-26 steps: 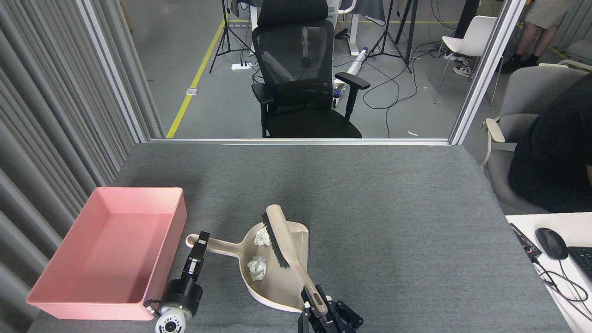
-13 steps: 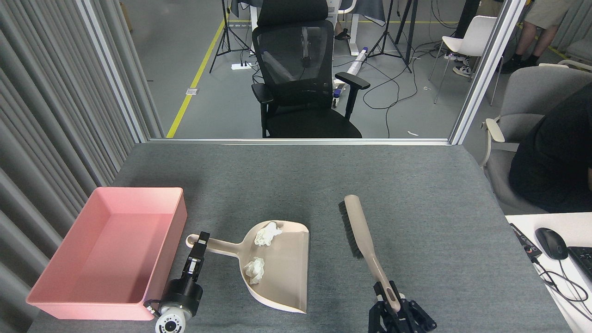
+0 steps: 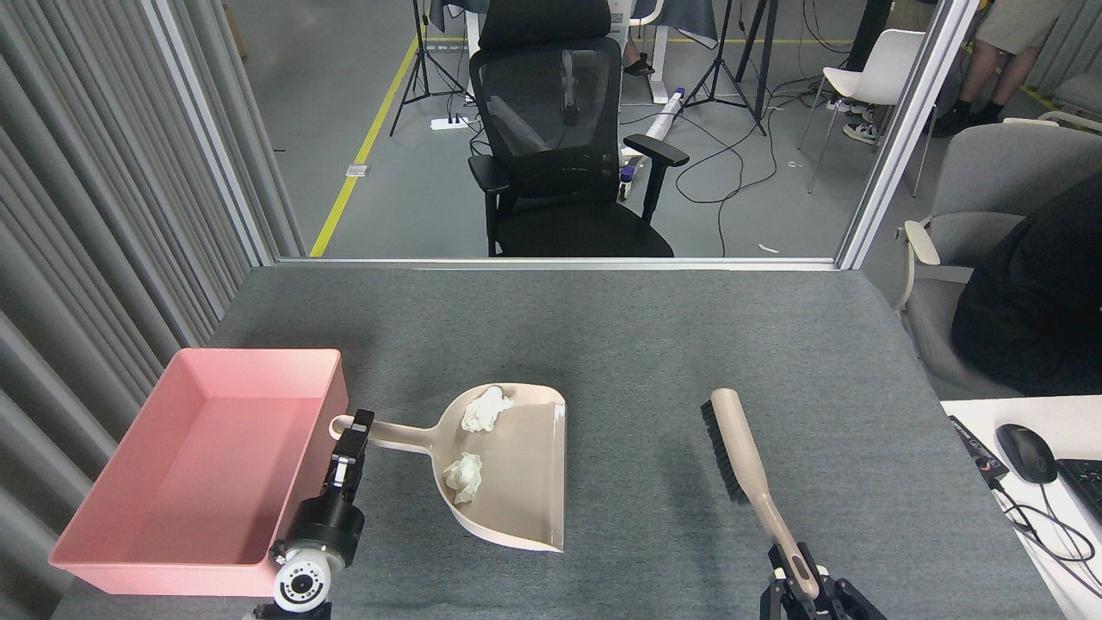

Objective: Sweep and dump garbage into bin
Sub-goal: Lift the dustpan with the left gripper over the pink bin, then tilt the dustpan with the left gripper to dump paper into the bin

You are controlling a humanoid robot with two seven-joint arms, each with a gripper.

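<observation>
The pink bin [image 3: 202, 469] sits at the table's 8 o'clock corner and holds nothing. Just beside it, toward 3 o'clock, the beige dustpan [image 3: 516, 482] carries both paper wads: one [image 3: 486, 408] near its back wall, the other [image 3: 463, 476] nearer the handle. The left tool [image 3: 349, 439] is clenched on the dustpan's handle end, close against the bin's wall. The right tool [image 3: 805, 594], at the lower edge, grips the handle of the brush [image 3: 739, 452], whose bristles face 9 o'clock.

Compared with half a second ago, the dustpan has shifted up and toward the bin, and the brush has swung further toward 3 o'clock, well apart from the pan.

The table [image 3: 646, 344] is covered in grey felt. Beyond it stand a black office chair [image 3: 560, 146], tripods and floor cables; a mouse [image 3: 1026, 452] lies on a white desk at 4 o'clock.
</observation>
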